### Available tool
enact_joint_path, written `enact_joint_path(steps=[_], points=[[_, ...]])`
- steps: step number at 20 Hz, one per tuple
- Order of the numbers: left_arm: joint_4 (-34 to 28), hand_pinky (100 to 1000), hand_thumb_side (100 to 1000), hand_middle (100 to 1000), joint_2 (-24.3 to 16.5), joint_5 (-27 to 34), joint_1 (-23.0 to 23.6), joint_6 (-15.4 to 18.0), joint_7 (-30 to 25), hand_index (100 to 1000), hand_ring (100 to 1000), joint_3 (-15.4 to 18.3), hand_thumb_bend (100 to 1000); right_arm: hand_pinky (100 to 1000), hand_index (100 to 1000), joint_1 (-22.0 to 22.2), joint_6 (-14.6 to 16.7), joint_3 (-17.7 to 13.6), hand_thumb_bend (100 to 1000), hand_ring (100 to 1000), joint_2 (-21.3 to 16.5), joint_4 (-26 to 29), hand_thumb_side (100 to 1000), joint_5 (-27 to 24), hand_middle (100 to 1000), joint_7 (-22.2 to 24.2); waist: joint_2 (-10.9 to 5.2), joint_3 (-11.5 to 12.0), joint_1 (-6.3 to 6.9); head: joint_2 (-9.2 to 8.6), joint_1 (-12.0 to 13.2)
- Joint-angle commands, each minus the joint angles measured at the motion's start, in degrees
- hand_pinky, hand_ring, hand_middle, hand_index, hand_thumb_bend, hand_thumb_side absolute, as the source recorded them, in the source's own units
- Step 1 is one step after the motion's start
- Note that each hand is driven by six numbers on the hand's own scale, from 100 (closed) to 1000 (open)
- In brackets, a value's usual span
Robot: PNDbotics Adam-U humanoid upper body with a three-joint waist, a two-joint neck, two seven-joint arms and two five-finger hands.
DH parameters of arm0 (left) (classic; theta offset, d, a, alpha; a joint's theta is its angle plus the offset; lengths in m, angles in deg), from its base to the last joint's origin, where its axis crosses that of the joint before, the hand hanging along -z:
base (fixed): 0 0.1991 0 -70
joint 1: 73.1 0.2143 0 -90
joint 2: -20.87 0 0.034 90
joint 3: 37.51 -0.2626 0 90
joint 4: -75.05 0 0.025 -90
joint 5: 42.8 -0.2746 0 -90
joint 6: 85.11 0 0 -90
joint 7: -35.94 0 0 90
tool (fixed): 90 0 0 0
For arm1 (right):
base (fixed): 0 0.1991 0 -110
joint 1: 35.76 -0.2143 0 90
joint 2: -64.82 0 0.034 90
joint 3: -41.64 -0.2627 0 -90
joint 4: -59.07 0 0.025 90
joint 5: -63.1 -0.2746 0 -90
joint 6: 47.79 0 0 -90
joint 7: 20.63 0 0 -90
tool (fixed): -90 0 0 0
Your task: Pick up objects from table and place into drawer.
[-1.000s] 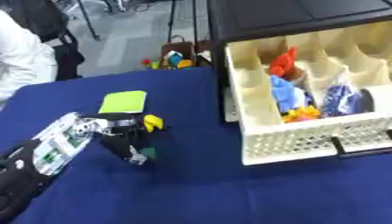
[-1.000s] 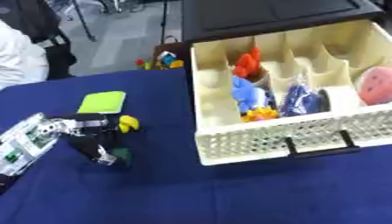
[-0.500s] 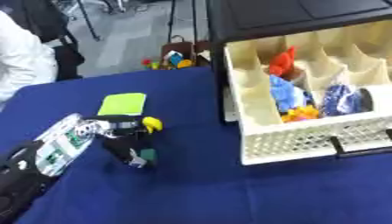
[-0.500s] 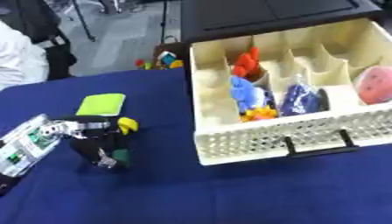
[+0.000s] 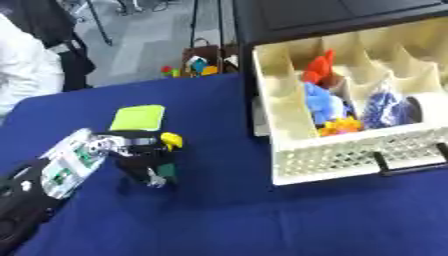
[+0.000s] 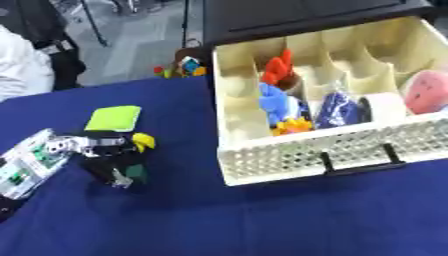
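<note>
Left hand (image 5: pixel 140 152): fingers part open, empty, beside flat lime-green block (image 5: pixel 138 117). Risk: object slips before reaching cream plastic divided drawer (image 6: pixel 297 157).

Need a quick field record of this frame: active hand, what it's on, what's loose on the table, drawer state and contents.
active hand: left hand, fingers part open over the table, empty
right hand: not in view
loose on table: flat lime-green square pad
table: blue cloth-covered table
drawer: cream perforated plastic drawer, pulled open, dark handle in front
drawer contents: red toy, blue toy, orange piece, blue patterned bag, pink round object
</note>
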Motion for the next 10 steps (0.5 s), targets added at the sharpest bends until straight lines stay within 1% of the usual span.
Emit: enact_joint_path(steps=[1, 8, 10], points=[[0.9, 438, 390, 520, -0.5, 0.2, 0.0, -0.2, 0.5, 689, 535, -0.2, 388, 588, 764, -0.8, 2.1, -0.4, 100, 613, -0.6, 0.5, 1000, -0.1, 555, -2.7, -0.75, -0.1, -0.34, 0.51, 0.0], [1.3, 398, 391, 478, -0.5, 0.9, 0.1, -0.7, 0.9, 651, 504, -0.3, 320, 589, 765, -0.7, 1.8, -0.6, 100, 614, -0.7, 0.5, 1000, -0.1, 556, -3.2, -0.82, -0.1, -0.4, 0.9, 0.0], [1.1, 392, 390, 474, -0.7, 1.1, 0.1, -0.8, 1.0, 646, 500, -0.3, 314, 589, 764, -0.7, 1.8, -0.6, 100, 614, -0.7, 0.5, 1000, -0.1, 556, -3.3, -0.93, -0.1, -0.42, 0.97, 0.0]])
